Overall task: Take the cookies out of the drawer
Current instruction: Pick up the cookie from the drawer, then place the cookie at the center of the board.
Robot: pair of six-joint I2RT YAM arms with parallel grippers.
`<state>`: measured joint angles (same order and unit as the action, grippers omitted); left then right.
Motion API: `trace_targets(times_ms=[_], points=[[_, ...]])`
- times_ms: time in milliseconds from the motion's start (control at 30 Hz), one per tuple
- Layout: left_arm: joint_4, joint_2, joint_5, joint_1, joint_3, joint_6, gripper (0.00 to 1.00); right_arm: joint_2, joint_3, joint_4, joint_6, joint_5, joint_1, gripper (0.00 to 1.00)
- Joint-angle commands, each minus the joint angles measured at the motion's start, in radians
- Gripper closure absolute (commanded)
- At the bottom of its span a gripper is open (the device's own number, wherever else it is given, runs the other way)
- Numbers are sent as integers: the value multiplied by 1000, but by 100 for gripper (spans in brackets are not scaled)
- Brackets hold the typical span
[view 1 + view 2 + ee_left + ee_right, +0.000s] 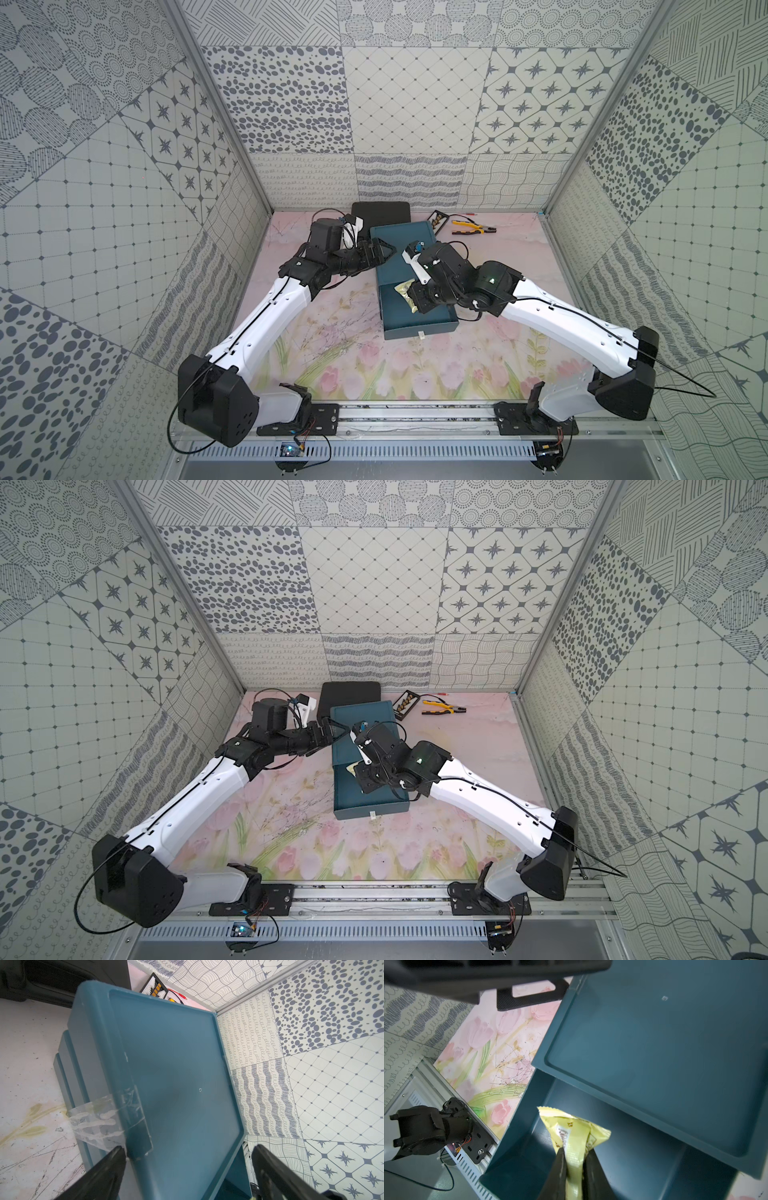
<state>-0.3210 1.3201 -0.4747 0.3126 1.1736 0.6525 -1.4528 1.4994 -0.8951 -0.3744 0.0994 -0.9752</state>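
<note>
One gold cookie packet (571,1126) pinched in the right gripper (575,1150) over one open drawer (512,1167); left gripper (188,1148) spread.

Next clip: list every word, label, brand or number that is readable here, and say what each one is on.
Gold packet held in the right gripper: white cursive brand lettering, creased and blurred; not readable.
White tag on the drawer front: too small to read in both top views.
Nothing else in view carries legible text.
</note>
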Motion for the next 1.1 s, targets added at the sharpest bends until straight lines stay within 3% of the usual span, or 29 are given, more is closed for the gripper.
trace_targets(times_ms=[0, 300, 533, 733, 1067], points=[[51, -36, -11, -4, -6, -22, 1, 82, -21, 63, -11, 47, 23, 93], [105, -86, -80, 8, 30, -30, 1, 240, -99, 108, -47, 24, 175, 93], [80, -75, -47, 105, 120, -57, 1, 329, -166, 108, -54, -64, 383, 93], [112, -24, -33, 190, 163, -56, 1, 317, -231, 109, -10, -187, 591, 93], [151, 62, -30, 254, 174, -36, 1, 253, -363, 195, 70, -282, 822, 93]])
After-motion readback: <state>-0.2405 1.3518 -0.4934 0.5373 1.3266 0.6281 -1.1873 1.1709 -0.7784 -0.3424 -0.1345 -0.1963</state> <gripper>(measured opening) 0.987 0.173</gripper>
